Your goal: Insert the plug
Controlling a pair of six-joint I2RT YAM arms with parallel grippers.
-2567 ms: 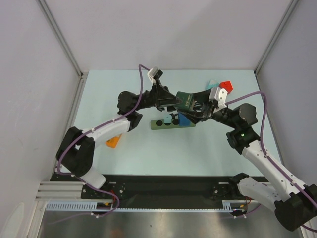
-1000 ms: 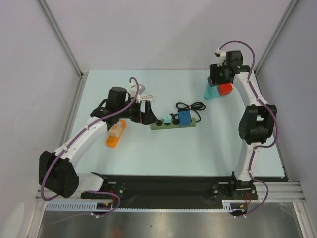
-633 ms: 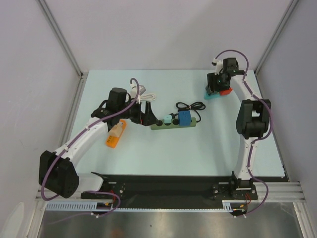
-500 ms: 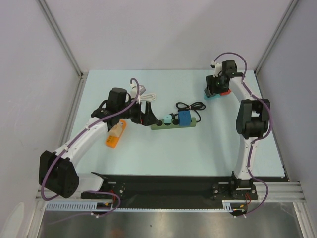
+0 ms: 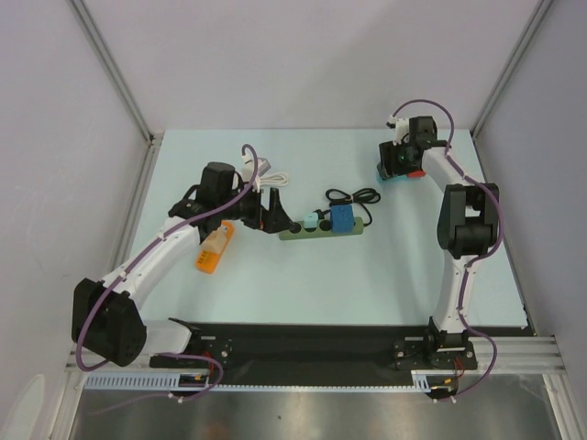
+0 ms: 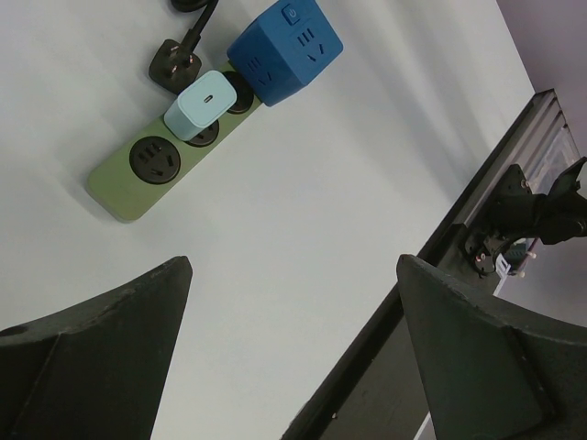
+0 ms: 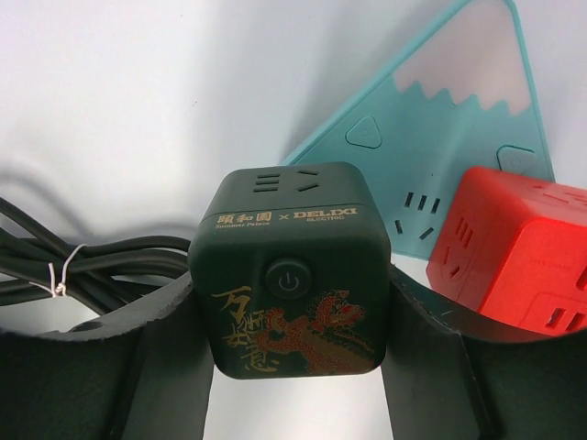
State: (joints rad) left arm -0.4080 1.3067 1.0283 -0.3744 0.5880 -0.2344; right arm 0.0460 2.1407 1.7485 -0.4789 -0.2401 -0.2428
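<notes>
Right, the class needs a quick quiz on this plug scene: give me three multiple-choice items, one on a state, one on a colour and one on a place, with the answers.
1. The left gripper is:
A) open and empty
B) shut on a cup
C) shut on a spoon

2. What colour is the right gripper's load?
A) yellow
B) dark green
C) white

3. Where is the red cube?
A) inside a drawer
B) on a shelf
C) right by the teal board

Answers:
1 A: its fingers stand wide apart with nothing between them.
2 B: the dark green cube sits between its fingers.
3 C: the right wrist view shows the two side by side.
</notes>
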